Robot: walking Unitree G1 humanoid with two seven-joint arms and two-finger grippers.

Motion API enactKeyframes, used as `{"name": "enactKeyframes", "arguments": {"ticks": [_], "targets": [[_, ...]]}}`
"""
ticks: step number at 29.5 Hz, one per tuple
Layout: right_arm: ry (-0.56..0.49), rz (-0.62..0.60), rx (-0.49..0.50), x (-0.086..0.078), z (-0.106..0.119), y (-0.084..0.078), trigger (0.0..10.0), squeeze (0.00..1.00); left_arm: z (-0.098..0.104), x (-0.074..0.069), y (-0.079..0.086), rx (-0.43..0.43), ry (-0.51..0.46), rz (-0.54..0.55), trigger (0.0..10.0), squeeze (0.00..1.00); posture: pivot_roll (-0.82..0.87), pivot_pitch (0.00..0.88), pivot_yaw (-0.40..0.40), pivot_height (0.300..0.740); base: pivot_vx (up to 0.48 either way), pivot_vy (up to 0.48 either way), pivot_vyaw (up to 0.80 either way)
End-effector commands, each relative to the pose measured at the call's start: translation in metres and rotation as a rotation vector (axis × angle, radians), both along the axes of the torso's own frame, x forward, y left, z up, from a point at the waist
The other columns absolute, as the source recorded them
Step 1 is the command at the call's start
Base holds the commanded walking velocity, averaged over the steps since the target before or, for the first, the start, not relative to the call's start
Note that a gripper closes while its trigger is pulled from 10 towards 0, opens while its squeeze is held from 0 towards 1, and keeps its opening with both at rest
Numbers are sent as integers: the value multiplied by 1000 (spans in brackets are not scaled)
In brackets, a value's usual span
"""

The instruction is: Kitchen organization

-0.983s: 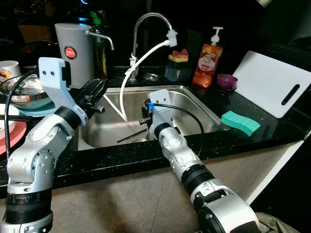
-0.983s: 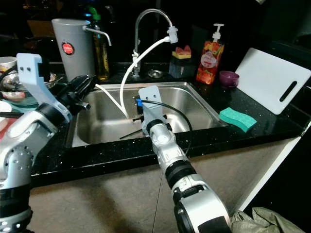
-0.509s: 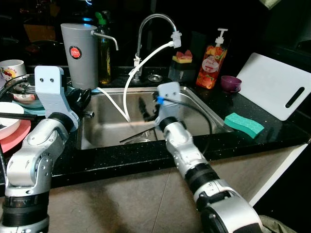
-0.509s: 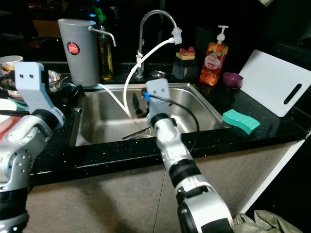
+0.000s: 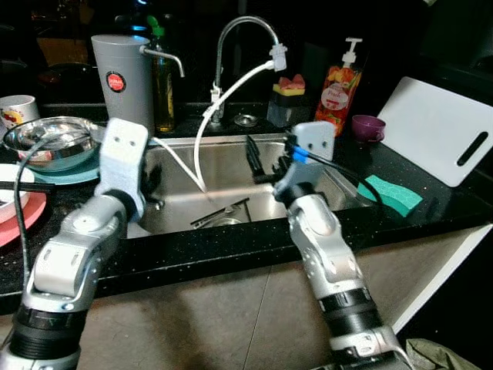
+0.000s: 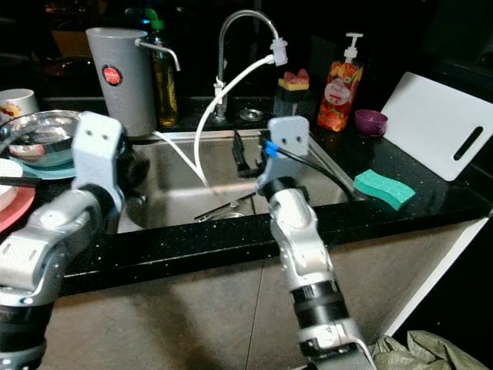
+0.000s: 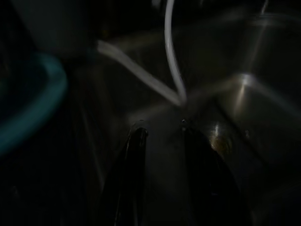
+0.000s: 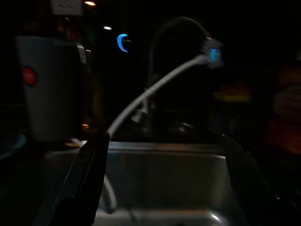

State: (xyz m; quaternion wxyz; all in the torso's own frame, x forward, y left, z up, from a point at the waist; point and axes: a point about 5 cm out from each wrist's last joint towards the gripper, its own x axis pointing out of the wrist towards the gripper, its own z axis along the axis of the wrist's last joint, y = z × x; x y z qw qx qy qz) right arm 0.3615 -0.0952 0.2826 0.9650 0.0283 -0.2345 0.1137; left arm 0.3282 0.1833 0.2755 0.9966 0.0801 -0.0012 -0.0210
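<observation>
One sink (image 5: pixel 323 173), one faucet (image 5: pixel 245 35), one green sponge (image 5: pixel 391 195); two grippers over the basin. Right gripper (image 8: pixel 164 179) spread wide, empty; left gripper (image 7: pixel 162 136) narrowly parted, empty.

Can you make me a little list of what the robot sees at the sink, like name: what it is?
place: steel sink in a black counter
left tool: over the sink's left side, fingers a little apart, holding nothing
right tool: raised over the sink, fingers wide open, holding nothing
tap: curved, with a white hose hanging into the sink
in the sink: a thin dark utensil
right of sink: green sponge, white cutting board
behind sink: soap bottle, grey jug
</observation>
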Motion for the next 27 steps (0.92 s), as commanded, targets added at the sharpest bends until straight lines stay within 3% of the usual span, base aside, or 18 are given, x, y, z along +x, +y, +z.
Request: {"name": "enactKeyframes", "arguments": {"ticks": [1, 7, 9, 11, 13, 15, 19, 20, 21, 27], "targets": [[5, -40, 8, -3, 3, -11, 10000, 0, 4, -1, 3, -29, 22, 28, 10000, 0, 186, 123, -101, 740, 0, 0, 0], [11, -51, 14, -6, 5, -15, 10000, 0, 6, -3, 13, -7, -12, 50, 10000, 0, 189, 129, -108, 740, 0, 0, 0], [11, -41, 25, -9, 9, -14, 10000, 0, 0, -3, 35, 69, 6, 120, 10000, 0, 195, 119, -105, 740, 0, 0, 0], [15, -38, 28, -10, 10, -14, 10000, 0, -1, -3, 42, 95, 12, 148, 10000, 0, 195, 119, -105, 740, 0, 0, 0], [15, -42, 37, -12, 14, -15, 10000, 0, 4, -2, 60, 242, 7, 188, 10000, 0, 192, 121, -111, 740, 0, 0, 0], [15, -43, 38, -12, 15, -15, 10000, 0, 7, -2, 65, 285, 10, 200, 10000, 0, 192, 121, -111, 740, 0, 0, 0], [0, -30, 11, -16, 20, -10, 10000, 0, 16, 0, 86, 293, 24, 244, 10000, 0, 181, 118, -111, 740, 0, 0, 0], [-4, -34, 1, -19, 22, -11, 10000, 0, 21, 3, 103, 336, 53, 243, 10000, 0, 165, 122, -110, 740, 0, 0, 0], [-3, -36, 0, -19, 22, -11, 10000, 0, 21, 4, 107, 347, 62, 238, 10000, 0, 165, 122, -110, 740, 0, 0, 0], [-22, -34, -12, -23, 26, -8, 10000, 0, 36, 5, 129, 271, 37, 202, 10000, 0, 141, 108, -79, 740, 0, 0, 0]]}}
